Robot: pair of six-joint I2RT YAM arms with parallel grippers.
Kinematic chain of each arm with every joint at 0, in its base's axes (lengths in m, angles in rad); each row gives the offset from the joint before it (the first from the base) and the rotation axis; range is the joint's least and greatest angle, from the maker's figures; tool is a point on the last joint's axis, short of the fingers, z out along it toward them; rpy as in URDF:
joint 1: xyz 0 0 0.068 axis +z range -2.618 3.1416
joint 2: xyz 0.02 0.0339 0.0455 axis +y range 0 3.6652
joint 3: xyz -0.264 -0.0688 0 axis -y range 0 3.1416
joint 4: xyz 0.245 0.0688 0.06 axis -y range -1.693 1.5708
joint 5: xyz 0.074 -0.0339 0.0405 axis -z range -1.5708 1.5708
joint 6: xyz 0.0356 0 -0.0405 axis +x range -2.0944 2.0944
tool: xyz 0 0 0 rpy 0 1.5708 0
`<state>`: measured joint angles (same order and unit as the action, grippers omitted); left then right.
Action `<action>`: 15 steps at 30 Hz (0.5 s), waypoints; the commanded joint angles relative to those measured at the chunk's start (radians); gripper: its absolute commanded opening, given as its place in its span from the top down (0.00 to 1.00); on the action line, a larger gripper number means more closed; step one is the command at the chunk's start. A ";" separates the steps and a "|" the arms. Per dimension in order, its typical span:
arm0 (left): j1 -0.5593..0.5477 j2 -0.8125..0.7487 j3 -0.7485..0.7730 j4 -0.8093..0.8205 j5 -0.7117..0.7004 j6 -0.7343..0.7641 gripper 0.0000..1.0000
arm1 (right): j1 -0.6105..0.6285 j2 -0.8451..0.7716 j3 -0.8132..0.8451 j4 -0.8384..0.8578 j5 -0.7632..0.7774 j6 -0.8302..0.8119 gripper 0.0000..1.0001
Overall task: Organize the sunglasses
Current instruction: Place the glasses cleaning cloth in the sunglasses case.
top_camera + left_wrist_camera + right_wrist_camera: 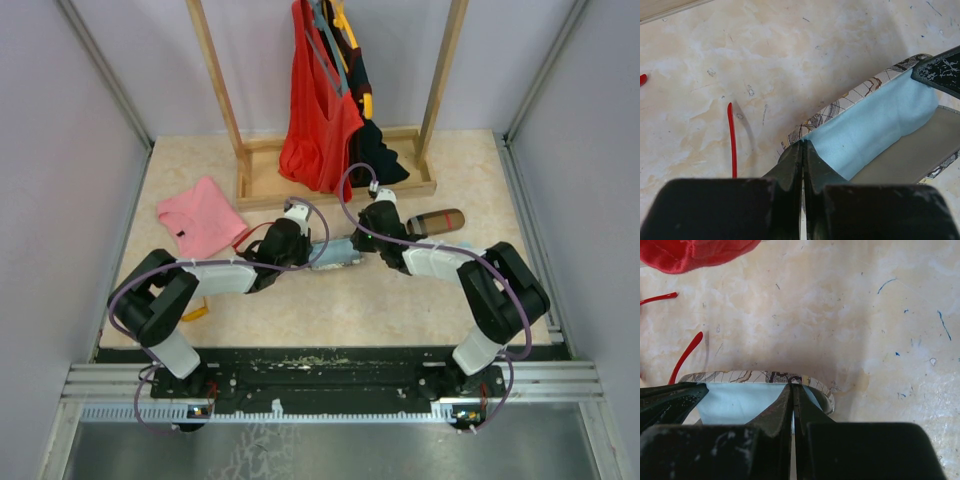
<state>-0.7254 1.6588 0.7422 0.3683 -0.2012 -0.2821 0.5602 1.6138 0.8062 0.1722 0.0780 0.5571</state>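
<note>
Viewed from my remote station: soft, even overhead light washes the tabletop (340,300), leaving only faint shadows beneath both arms. In my wrist views the left tool (802,143) and right tool (791,386) loom dark and blurred along the bottom edge.

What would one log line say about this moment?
left tool shut on blue cloth | right tool shut on blue cloth | blue cloth over open case | sunglasses on table, outside case
</note>
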 commanded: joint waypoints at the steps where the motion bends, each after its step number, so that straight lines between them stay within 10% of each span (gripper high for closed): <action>1: 0.006 0.004 0.025 0.029 -0.017 0.013 0.96 | -0.009 0.013 0.051 0.052 0.013 -0.014 1.00; 15: 0.006 -0.011 0.023 0.029 -0.024 0.007 0.92 | -0.011 0.016 0.054 0.046 0.017 -0.017 0.90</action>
<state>-0.7254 1.6588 0.7425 0.3683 -0.2115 -0.2825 0.5598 1.6150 0.8078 0.1749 0.0784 0.5564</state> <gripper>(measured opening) 0.071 0.084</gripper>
